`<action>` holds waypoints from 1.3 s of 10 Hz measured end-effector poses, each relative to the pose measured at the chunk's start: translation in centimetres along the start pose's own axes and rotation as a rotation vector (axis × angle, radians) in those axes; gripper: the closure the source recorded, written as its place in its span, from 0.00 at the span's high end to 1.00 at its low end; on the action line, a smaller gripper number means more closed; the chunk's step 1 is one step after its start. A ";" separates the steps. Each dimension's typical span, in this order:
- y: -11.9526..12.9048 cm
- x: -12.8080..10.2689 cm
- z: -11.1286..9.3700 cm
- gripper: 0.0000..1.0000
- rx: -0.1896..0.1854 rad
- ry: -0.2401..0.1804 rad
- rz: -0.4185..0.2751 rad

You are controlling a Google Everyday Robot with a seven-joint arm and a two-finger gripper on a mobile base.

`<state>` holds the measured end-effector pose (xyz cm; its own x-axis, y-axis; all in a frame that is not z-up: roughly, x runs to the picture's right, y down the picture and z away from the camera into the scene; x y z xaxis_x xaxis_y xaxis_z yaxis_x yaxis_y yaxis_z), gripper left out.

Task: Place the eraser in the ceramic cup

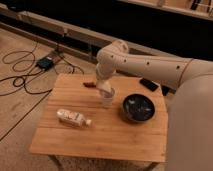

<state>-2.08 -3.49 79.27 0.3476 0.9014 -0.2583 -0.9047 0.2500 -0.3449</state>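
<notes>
The gripper point(106, 90) hangs right over the ceramic cup point(107, 99) in the middle of the frame, on the wooden table point(65, 135). Its jaws are closed; I cannot tell what they hold. I cannot see the eraser. A dark bowl point(138, 107) sits right of the cup. A clear bottle point(73, 117) lies at lower left.

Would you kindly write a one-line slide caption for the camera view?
Gripper held above the ceramic cup on a wooden table, between a lying bottle and a dark bowl.
</notes>
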 end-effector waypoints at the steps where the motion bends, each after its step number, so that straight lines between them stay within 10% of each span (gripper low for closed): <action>1: -0.4 0.2 0.4 0.02 -0.018 0.007 0.022; 8: -2.1 0.6 1.4 0.68 -0.068 0.053 0.111; 13: -2.0 0.7 1.6 0.72 -0.101 0.064 0.117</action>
<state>-0.41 -2.83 81.18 0.2589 0.8970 -0.3582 -0.9119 0.1048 -0.3968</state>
